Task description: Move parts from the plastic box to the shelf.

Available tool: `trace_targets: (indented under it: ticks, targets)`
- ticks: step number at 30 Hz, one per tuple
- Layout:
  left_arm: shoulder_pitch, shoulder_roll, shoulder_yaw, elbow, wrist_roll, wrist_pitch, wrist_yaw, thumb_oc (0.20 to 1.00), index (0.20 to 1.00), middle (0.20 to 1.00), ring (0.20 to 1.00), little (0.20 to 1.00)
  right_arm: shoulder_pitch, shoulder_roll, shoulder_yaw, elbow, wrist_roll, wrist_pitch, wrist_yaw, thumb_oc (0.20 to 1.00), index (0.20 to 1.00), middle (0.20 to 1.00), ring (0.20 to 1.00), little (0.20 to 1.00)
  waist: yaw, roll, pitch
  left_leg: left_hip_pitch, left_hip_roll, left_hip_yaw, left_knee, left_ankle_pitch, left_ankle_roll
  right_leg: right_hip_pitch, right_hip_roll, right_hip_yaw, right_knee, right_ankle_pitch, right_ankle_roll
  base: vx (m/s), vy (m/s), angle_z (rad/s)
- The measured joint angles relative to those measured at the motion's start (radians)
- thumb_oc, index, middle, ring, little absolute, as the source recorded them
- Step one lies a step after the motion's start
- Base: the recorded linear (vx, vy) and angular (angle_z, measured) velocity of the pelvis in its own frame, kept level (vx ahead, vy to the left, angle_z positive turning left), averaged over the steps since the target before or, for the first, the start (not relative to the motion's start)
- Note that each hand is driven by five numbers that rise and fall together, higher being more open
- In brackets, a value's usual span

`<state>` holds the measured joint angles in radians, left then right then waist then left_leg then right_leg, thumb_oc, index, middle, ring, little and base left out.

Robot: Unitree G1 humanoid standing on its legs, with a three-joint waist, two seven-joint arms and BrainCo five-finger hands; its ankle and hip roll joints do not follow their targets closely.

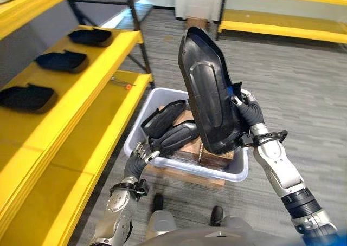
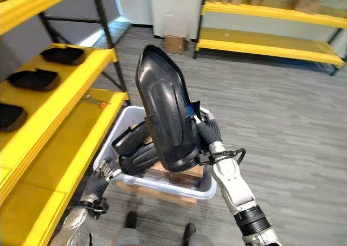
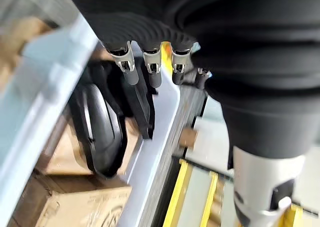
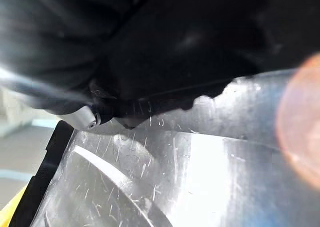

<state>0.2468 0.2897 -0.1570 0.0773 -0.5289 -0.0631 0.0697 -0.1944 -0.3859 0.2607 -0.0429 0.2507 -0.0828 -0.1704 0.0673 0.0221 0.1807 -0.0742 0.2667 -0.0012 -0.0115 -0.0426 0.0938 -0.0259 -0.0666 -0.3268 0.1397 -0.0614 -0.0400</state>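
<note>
My right hand (image 1: 246, 109) is closed around the edge of a big black part (image 1: 209, 91), and I hold it up above the plastic box (image 1: 149, 102), clear of what is left inside. The part stands almost upright. Its long axis runs from the rounded lower end, just over the near rim of the box, up to the narrower end, which points up and leans a little away from me. The wide moulded face looks back toward me. My fingers grip it on its right edge, about in the middle and a bit lower.

The shelf lies to the left of the part, and the box is between. On the middle level three black parts (image 1: 62, 60) already lie in a row, with free places around them. So I judge that the coming move is a carry to the left across my body, and the part must be tipped from upright to flat before it can rest on a level.

My left hand (image 1: 142, 151) is low at the near left corner of the box, fingers loose and holding nothing, close to the two dark parts (image 1: 173, 129) inside. It is the hand nearer to the shelf.
</note>
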Motion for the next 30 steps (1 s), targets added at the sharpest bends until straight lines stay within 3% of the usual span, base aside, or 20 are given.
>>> trace_targets:
  ticks: [3, 5, 6, 8, 9, 10, 11, 12, 13, 18, 22, 24, 26, 27, 28, 29, 30]
  targets:
    - [-0.014, 0.007, 0.0, 0.029, -0.001, 0.006, 0.0, 1.0, 1.0, 1.0, 1.0, 1.0, 0.004, 0.019, -0.003, -0.005, -0.001, 0.0, -0.007, 0.2, 0.2, 0.2, 0.2, 0.2, -0.004, -0.044, 0.007, -0.011, 0.015, 0.111, 0.222, 0.016, -0.107, 0.031, -0.079, -0.063, -0.007, 0.009, 0.008, 0.0, 0.165, 0.72]
    - [-0.049, 0.004, -0.012, 0.047, -0.001, 0.013, -0.007, 1.0, 1.0, 1.0, 1.0, 1.0, 0.021, 0.02, -0.038, -0.012, -0.001, 0.0, -0.018, 0.2, 0.2, 0.2, 0.2, 0.2, -0.038, -0.038, 0.004, 0.037, 0.057, 0.167, 0.243, 0.015, -0.155, 0.069, -0.104, -0.133, -0.004, 0.009, 0.046, 0.07, 0.297, 1.13]
    - [-0.06, -0.004, -0.013, 0.042, -0.001, 0.012, -0.007, 1.0, 1.0, 1.0, 1.0, 1.0, 0.03, 0.019, -0.057, -0.016, -0.001, 0.0, -0.027, 0.2, 0.2, 0.2, 0.2, 0.2, -0.055, -0.018, -0.008, 0.064, 0.067, 0.173, 0.203, 0.022, -0.16, 0.069, -0.111, -0.151, 0.018, -0.007, 0.057, 0.08, 0.4, 0.99]
    - [-0.075, -0.01, -0.027, 0.044, 0.001, 0.013, -0.019, 1.0, 1.0, 1.0, 1.0, 1.0, 0.044, 0.019, -0.099, -0.02, -0.001, -0.004, -0.035, 0.2, 0.2, 0.2, 0.2, 0.2, -0.056, 0.021, -0.03, 0.117, 0.037, 0.157, 0.11, 0.02, -0.158, 0.04, -0.14, -0.169, 0.084, -0.025, 0.09, 0.04, 0.217, 0.58]
    - [-0.083, 0.001, -0.029, 0.048, 0.001, 0.013, -0.02, 1.0, 1.0, 1.0, 1.0, 1.0, 0.044, 0.032, -0.106, -0.017, -0.001, -0.004, -0.042, 0.2, 0.2, 0.2, 0.2, 0.2, -0.056, 0.014, -0.028, 0.128, 0.02, 0.163, 0.087, 0.027, -0.209, 0.022, -0.172, -0.167, 0.12, -0.028, 0.103, 0.04, 0.206, 0.28]
    - [-0.086, 0.013, -0.025, 0.048, 0.001, 0.012, -0.019, 1.0, 1.0, 1.0, 1.0, 1.0, 0.048, 0.038, -0.096, -0.017, 0.0, -0.004, -0.046, 0.2, 0.2, 0.2, 0.2, 0.2, -0.055, -0.007, -0.024, 0.123, -0.017, 0.164, 0.091, 0.028, -0.215, 0.006, -0.207, -0.147, 0.142, -0.024, 0.107, 0.05, 0.285, 0.2]
    - [-0.088, 0.025, -0.02, 0.048, 0.001, 0.013, -0.019, 1.0, 1.0, 1.0, 1.0, 1.0, 0.053, 0.045, -0.088, -0.016, -0.001, -0.004, -0.044, 0.2, 0.2, 0.2, 0.2, 0.2, -0.047, -0.025, -0.021, 0.116, -0.046, 0.168, 0.099, 0.024, -0.209, 0.006, -0.232, -0.131, 0.139, -0.02, 0.114, 0.07, 0.383, 0.41]
    - [-0.098, 0.05, -0.02, 0.048, 0.003, 0.014, -0.02, 1.0, 1.0, 1.0, 1.0, 1.0, 0.075, 0.058, -0.083, -0.017, -0.012, -0.003, -0.036, 0.2, 0.2, 0.2, 0.2, 0.2, -0.025, -0.056, -0.025, 0.089, -0.105, 0.154, 0.119, 0.005, -0.184, 0.022, -0.29, -0.148, 0.123, 0.002, 0.145, 0.06, 0.288, 0.5]
    - [-0.103, 0.051, -0.012, 0.048, 0.003, 0.012, -0.019, 1.0, 1.0, 1.0, 1.0, 1.0, 0.081, 0.06, -0.084, -0.017, -0.017, 0.0, -0.035, 0.2, 0.2, 0.2, 0.2, 0.2, -0.016, -0.066, -0.023, 0.086, -0.131, 0.145, 0.127, -0.001, -0.173, 0.04, -0.309, -0.159, 0.104, 0.017, 0.158, 0.08, 0.319, 0.51]
    - [-0.099, 0.081, 0.023, 0.046, 0.007, 0.009, -0.018, 1.0, 1.0, 1.0, 1.0, 1.0, 0.078, 0.103, -0.073, -0.017, -0.04, 0.005, -0.031, 0.2, 0.2, 0.2, 0.2, 0.2, 0.042, -0.109, -0.029, -0.006, -0.203, 0.11, 0.234, -0.05, -0.135, 0.05, -0.358, -0.164, 0.052, 0.056, 0.164, 0.05, 0.257, 0.34]
    - [-0.097, 0.082, 0.045, 0.038, 0.01, 0.004, -0.018, 1.0, 1.0, 1.0, 1.0, 1.0, 0.07, 0.123, -0.097, -0.016, -0.052, 0.011, -0.042, 0.2, 0.2, 0.2, 0.2, 0.2, 0.063, -0.146, -0.017, -0.11, -0.249, 0.074, 0.372, -0.116, -0.1, 0.072, -0.399, -0.209, 0.034, 0.102, 0.213, 0.06, 0.277, 0.48]
    - [-0.096, 0.084, 0.05, 0.043, 0.012, 0.004, -0.017, 1.0, 1.0, 1.0, 1.0, 1.0, 0.069, 0.132, -0.095, -0.016, -0.059, 0.012, -0.048, 0.2, 0.2, 0.2, 0.2, 0.2, 0.069, -0.155, -0.01, -0.138, -0.278, 0.066, 0.4, -0.133, -0.072, 0.07, -0.425, -0.205, 0.033, 0.159, 0.194, 0.08, 0.27, 0.42]
    - [-0.098, 0.087, 0.058, 0.05, 0.031, 0.004, -0.016, 1.0, 1.0, 1.0, 1.0, 1.0, 0.067, 0.143, -0.084, -0.016, -0.062, 0.015, -0.048, 0.2, 0.2, 0.2, 0.2, 0.2, 0.065, -0.158, -0.009, -0.149, -0.31, 0.063, 0.401, -0.14, -0.044, 0.063, -0.458, -0.199, 0.033, 0.245, 0.133, 0.06, 0.233, 0.33]
    - [-0.096, 0.097, 0.068, 0.05, 0.035, 0.003, -0.015, 1.0, 1.0, 1.0, 1.0, 1.0, 0.054, 0.145, -0.068, -0.016, -0.072, 0.017, -0.049, 0.2, 0.2, 0.2, 0.2, 0.2, 0.067, -0.155, -0.007, -0.15, -0.325, 0.068, 0.399, -0.142, -0.019, 0.044, -0.473, -0.166, 0.042, 0.303, 0.112, 0.12, 0.343, 0.09]
    - [-0.1, 0.124, 0.091, 0.051, 0.044, 0.002, 0.004, 1.0, 1.0, 1.0, 1.0, 1.0, 0.032, 0.148, -0.042, -0.018, -0.08, 0.017, -0.037, 0.2, 0.2, 0.2, 0.2, 0.2, 0.067, -0.145, 0.0, -0.137, -0.337, 0.066, 0.37, -0.118, 0.009, -0.001, -0.462, -0.104, 0.12, 0.265, 0.143, 0.15, 0.309, 0.09]
    - [-0.108, 0.132, 0.101, 0.052, 0.05, 0.003, 0.005, 1.0, 1.0, 1.0, 1.0, 1.0, 0.034, 0.146, -0.045, -0.021, -0.083, 0.017, -0.029, 0.2, 0.2, 0.2, 0.2, 0.2, 0.059, -0.137, 0.003, -0.128, -0.345, 0.057, 0.337, -0.106, 0.03, -0.014, -0.42, -0.025, 0.165, 0.254, 0.15, 0.19, 0.352, 0.25]
    - [-0.118, 0.131, 0.105, 0.053, 0.051, 0.002, 0.009, 1.0, 1.0, 1.0, 1.0, 1.0, 0.039, 0.146, -0.049, -0.021, -0.088, 0.017, -0.03, 0.2, 0.2, 0.2, 0.2, 0.2, 0.046, -0.129, 0.006, -0.097, -0.359, 0.01, 0.263, -0.054, 0.037, -0.039, -0.332, 0.101, 0.223, 0.138, 0.156, 0.13, 0.128, 0.5]
